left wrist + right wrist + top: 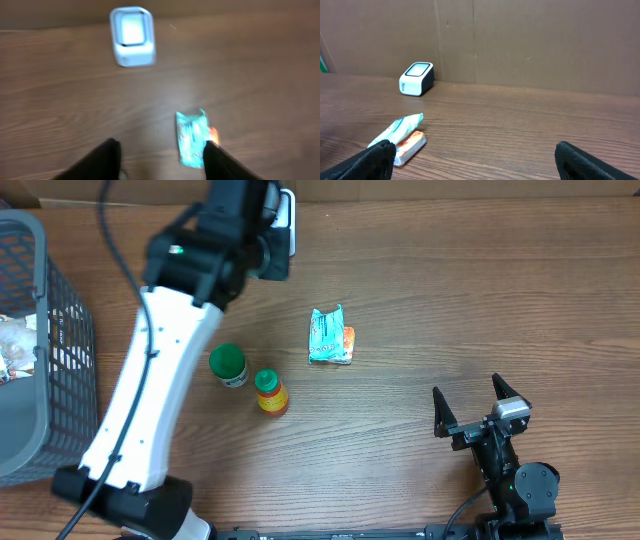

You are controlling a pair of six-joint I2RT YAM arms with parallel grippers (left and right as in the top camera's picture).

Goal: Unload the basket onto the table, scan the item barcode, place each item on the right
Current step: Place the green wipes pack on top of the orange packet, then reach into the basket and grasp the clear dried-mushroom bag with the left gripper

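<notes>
A teal packet point(325, 335) lies flat on the wooden table, resting partly on a small orange pack point(348, 343). The white barcode scanner point(287, 222) stands at the far edge. In the blurred left wrist view my left gripper point(162, 161) hangs open above bare table. Nothing sits between its fingers. The teal packet point(191, 137) lies just beyond its right finger, and the scanner point(132, 35) stands farther off. My right gripper point(470, 405) rests wide open at the near right, empty. From there the teal packet point(395, 131) and the scanner point(416, 78) lie off to the left.
A green-capped bottle point(228, 365) and an orange bottle point(270, 392) stand left of the packet. A grey plastic basket point(60, 350) holding some items sits at the left edge. A brown cardboard wall point(520, 40) backs the table.
</notes>
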